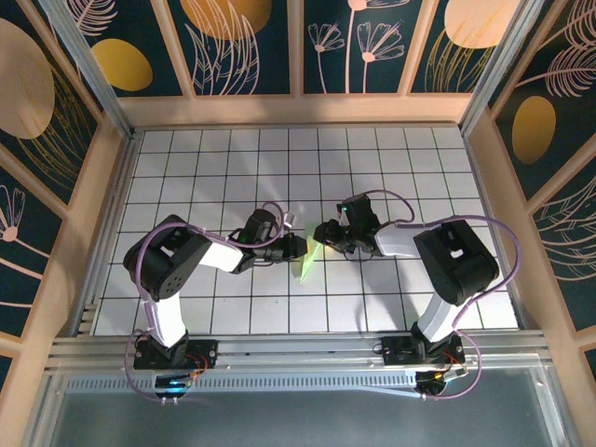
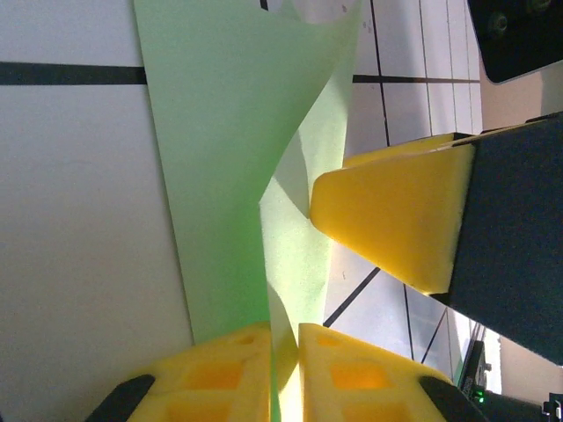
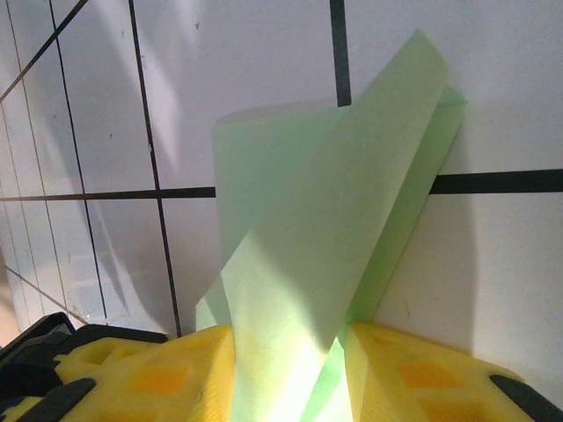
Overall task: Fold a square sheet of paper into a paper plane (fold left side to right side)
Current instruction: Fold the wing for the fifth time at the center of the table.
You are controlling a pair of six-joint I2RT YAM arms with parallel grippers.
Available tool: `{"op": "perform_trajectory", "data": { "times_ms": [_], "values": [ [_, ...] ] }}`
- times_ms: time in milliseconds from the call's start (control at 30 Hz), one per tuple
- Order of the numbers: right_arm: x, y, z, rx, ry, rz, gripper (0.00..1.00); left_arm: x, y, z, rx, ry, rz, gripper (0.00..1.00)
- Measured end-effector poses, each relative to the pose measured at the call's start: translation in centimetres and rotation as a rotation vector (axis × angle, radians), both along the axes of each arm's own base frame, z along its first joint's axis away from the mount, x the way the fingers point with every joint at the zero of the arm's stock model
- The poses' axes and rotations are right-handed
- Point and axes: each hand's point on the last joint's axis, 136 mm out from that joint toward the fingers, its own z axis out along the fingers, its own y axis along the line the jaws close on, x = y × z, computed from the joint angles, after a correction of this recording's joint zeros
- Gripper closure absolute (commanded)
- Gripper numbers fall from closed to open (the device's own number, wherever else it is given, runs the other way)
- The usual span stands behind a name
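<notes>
L hand (image 2: pixel 283 343) is closing on the pale-green paper (image 2: pixel 220 158), pads nearly touching w/ the sheet between them. R hand (image 3: pixel 288 347) is part open around the same paper from the opposite side, folded layers between its pads. Paper's half-folded and sticks out past both sets of fingertips over the white grid desk (image 3: pixel 493 290). R hand's finger (image 2: pixel 396 220) sits just beside L's.

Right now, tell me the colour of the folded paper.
Pale green; the paper shows best from the right wrist view.
</notes>
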Motion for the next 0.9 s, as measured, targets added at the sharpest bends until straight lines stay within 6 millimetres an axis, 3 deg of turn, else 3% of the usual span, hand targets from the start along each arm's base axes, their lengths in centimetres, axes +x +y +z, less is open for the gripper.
{"op": "perform_trajectory", "data": {
  "times_ms": [733, 833, 900],
  "values": [
    [0.0, -0.1, 0.7, -0.003, -0.003, -0.003, 0.62, 0.0, 0.4, -1.0, 0.032, 0.028, 0.012, 0.91],
    [0.4, -0.2, 2.0, 0.002, -0.037, -0.016, 0.66, -0.1, 0.3, -1.0, 0.032, 0.03, 0.01, 0.92],
    [0.5, -0.2, 3.0, 0.013, -0.062, -0.018, 0.74, -0.1, 0.3, -1.0, 0.033, 0.032, 0.01, 0.92]
  ]
}}
